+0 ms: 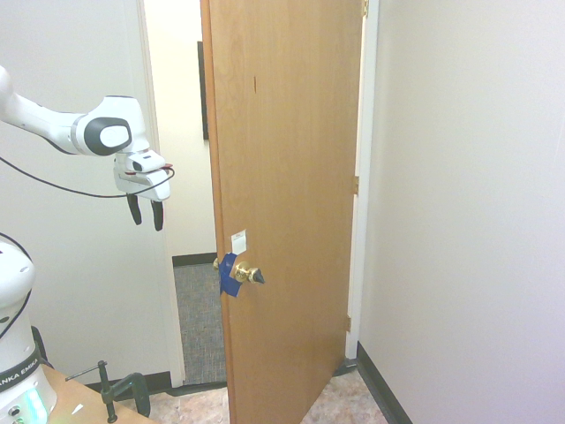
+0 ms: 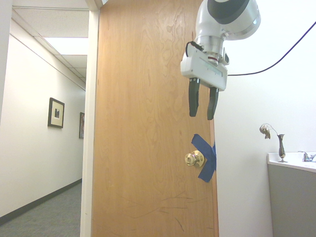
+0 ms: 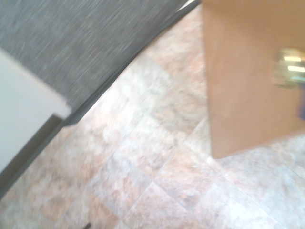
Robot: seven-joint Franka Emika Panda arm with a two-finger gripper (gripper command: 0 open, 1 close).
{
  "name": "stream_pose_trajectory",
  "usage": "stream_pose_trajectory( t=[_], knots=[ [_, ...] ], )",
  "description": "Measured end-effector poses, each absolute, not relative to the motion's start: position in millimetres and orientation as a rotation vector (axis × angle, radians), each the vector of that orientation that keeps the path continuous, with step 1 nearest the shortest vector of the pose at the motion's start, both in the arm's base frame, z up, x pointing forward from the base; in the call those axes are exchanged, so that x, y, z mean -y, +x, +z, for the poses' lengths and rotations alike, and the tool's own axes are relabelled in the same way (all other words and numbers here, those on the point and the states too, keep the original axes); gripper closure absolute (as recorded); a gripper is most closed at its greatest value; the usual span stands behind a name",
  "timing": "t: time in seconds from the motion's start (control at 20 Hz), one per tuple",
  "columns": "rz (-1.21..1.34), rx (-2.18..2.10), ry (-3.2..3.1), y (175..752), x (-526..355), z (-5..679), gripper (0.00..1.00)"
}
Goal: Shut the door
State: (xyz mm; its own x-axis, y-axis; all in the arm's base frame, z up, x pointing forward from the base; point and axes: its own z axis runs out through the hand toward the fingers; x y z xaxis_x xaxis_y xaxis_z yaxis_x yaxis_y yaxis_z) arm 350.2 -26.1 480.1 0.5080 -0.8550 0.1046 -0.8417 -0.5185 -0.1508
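The tall orange-brown wooden door (image 1: 287, 177) is left ajar, its round brass knob (image 2: 193, 158) lying below the black-fingered gripper (image 2: 202, 104), whose fingers are spread, pinching nothing.

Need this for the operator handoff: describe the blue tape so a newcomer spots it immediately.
Find the tall wood-veneer door, standing open beside the hallway with framed pictures. Near its free edge is a round brass knob. The tape is the flat blue patch right beside that knob, wrapping onto the door's edge; its matte blue separates it from the shiny brass and orange-brown wood.
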Motion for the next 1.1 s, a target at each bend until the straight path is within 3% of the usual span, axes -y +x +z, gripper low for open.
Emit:
stream_pose_trajectory(
  t=[0.85,1.1],
  knots=[
    [-0.31,-2.009,-2.192,242.8,223.6,512.4,0.0],
    [-0.283,-2.105,-2.112,255.2,282.6,485.0,0.0]
  ],
)
